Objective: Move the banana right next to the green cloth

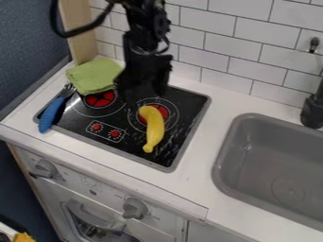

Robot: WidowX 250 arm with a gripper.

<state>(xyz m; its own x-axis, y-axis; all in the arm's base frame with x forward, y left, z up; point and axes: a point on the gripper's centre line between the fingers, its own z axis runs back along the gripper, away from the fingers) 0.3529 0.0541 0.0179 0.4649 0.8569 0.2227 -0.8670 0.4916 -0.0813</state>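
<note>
A yellow banana [153, 130] lies partly over the stovetop's [135, 152] right burner — the green cloth [95, 75] sits at the back-left corner, beside the black gripper [142, 88].

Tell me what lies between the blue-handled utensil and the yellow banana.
Between utensil and banana, the camera view shows black stovetop and its white-outlined control panel with two red dots; no loose object.

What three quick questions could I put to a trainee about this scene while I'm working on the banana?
1. Which thing overlaps the burner nearer the sink? A) a spoon B) the banana C) a pot
2. Fill in: the green cloth lies near a fork with a ____ handle.
3. True or false: the banana already touches the green cloth.

Key: 1 B; 2 blue; 3 false.
</note>
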